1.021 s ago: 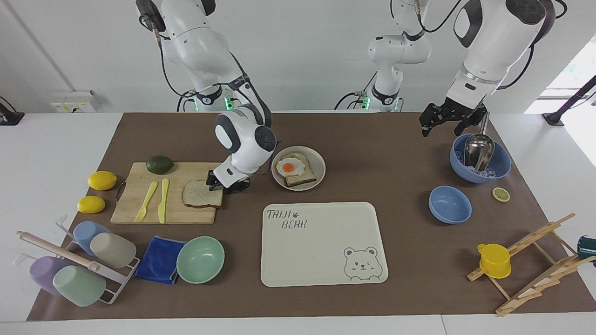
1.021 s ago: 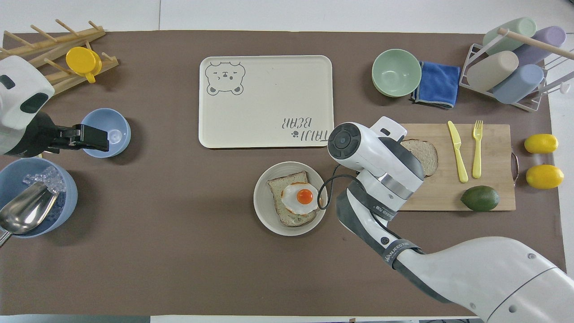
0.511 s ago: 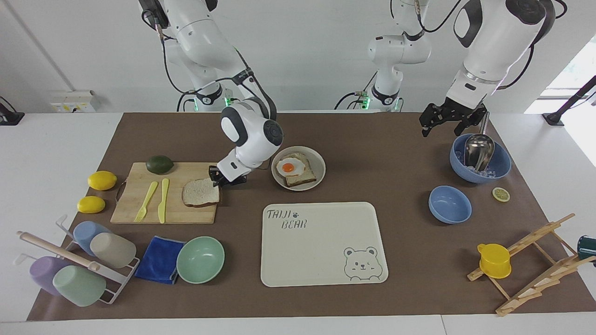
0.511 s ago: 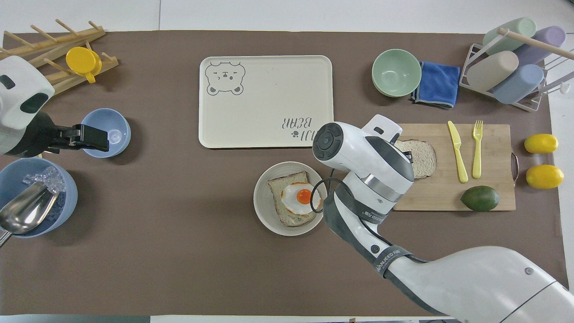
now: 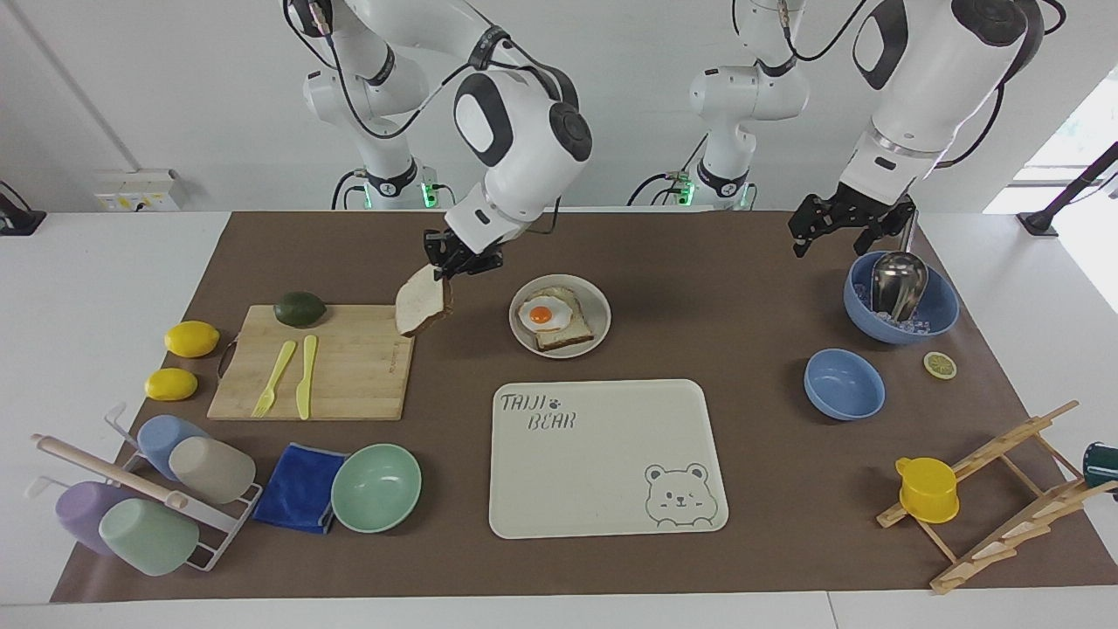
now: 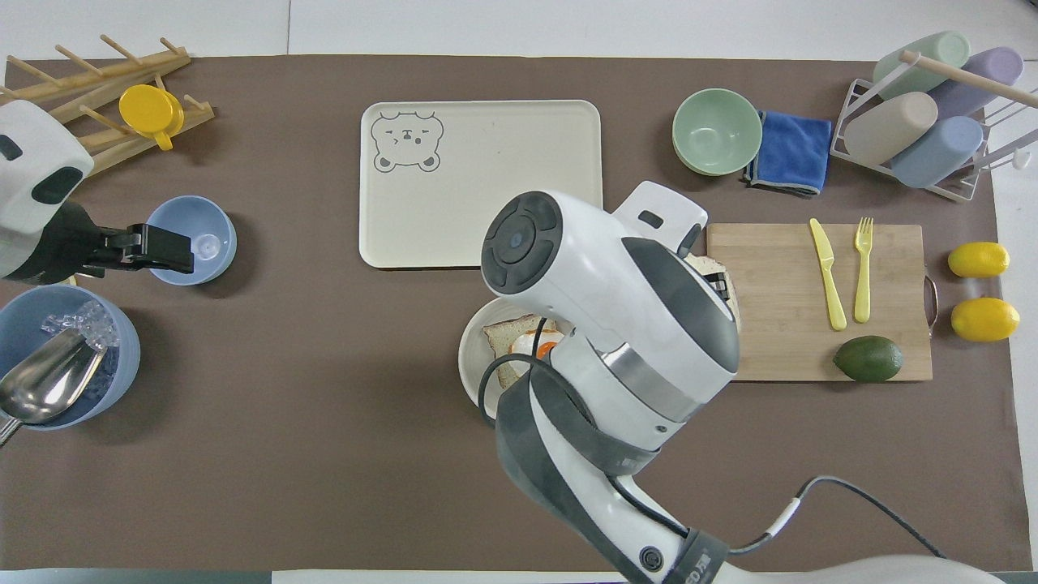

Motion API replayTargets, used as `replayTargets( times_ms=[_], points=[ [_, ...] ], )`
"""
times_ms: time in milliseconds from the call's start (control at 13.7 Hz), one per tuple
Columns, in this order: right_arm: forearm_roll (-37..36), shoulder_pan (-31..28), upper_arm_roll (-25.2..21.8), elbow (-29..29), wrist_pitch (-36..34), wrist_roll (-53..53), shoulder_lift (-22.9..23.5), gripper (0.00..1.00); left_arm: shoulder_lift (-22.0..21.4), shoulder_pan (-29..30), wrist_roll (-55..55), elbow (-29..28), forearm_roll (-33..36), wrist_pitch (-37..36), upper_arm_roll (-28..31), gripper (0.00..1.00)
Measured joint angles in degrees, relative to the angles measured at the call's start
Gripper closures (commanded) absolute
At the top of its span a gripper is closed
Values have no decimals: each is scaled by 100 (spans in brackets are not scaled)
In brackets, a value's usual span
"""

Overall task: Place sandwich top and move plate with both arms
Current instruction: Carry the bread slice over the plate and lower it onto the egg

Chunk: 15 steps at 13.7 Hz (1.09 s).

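Facing view: right gripper (image 5: pixel 454 260) is up in the air over the end of the cutting board (image 5: pixel 349 367) nearest the plate, jaws clenched on one edge of the sandwich top (image 5: pixel 423 300).
Slice below the jaws: it hangs tilted, its long axis slanting down from the pinch toward the board, clear of the wood.
Target from the jaws: the plate (image 5: pixel 594 307) sits beside and below, toward the left arm's end, well apart from the hanging slice; the egg slice (image 5: pixel 552 318) lies flat on it.
Coming move, as I judge it: carry sideways over the egg and level the slice before letting go.
Nearer arm: the right one; the plate lies close to its jaws.
Farthest from the jaws: left gripper (image 5: pixel 840 229), jaws released, empty, waiting over the small blue bowl (image 5: pixel 938 307).
Overhead view: the right arm hides most of slice and plate.
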Motion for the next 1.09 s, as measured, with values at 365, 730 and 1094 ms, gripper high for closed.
replayTargets(
  times_ms=[365,730,1094],
  points=[
    [427,848,25,1,1178,1097,122,100,0,4,0,0,0,15,0,0],
    [549,878,10,-152,1606,1291,587,100,0,76,-1,0,0,20,9,0],
    [549,1032,16,-303,1641,1495,700,100,0,109,-1,0,0,23,11,0]
  ],
)
